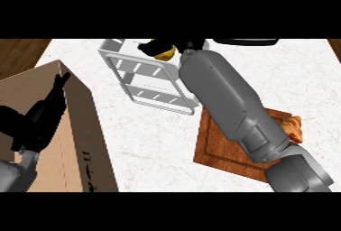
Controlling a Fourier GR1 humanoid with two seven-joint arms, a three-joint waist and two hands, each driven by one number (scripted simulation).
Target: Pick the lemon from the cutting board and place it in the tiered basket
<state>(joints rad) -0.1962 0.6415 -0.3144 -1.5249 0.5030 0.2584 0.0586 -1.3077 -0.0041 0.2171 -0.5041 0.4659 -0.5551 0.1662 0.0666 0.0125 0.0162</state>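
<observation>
In the head view, the right forearm (220,90) runs from the lower right corner diagonally up across the cutting board (223,151) to the far end of the tiered basket (163,106). That reach makes sense: the board lies near the robot and the basket beyond it, so the arm has to stretch over both to deliver. At its tip the right hand (157,45) has its dark fingers curled round the lemon (166,53), which shows only as a small yellow patch under them. The lemon is off the board and sits at the basket's far upper edge, apparently above or just over its rim. Whether it touches the wire frame cannot be told. I judge this to be the carry's end, just ahead of the release, with the hand closed to keep the fruit from rolling. So little of the lemon shows that its long axis, and which way its tips point, cannot be made out. The basket's white frame lies tilted on the pale counter (146,149), its near corner just beside the board. A brownish pastry (293,128) rests at the board's right edge, partly hidden by the arm. At the left edge, the left hand (39,122) rests over a cardboard box (73,135), fingers fairly straight and pointing up, holding nothing and well away from the work.
</observation>
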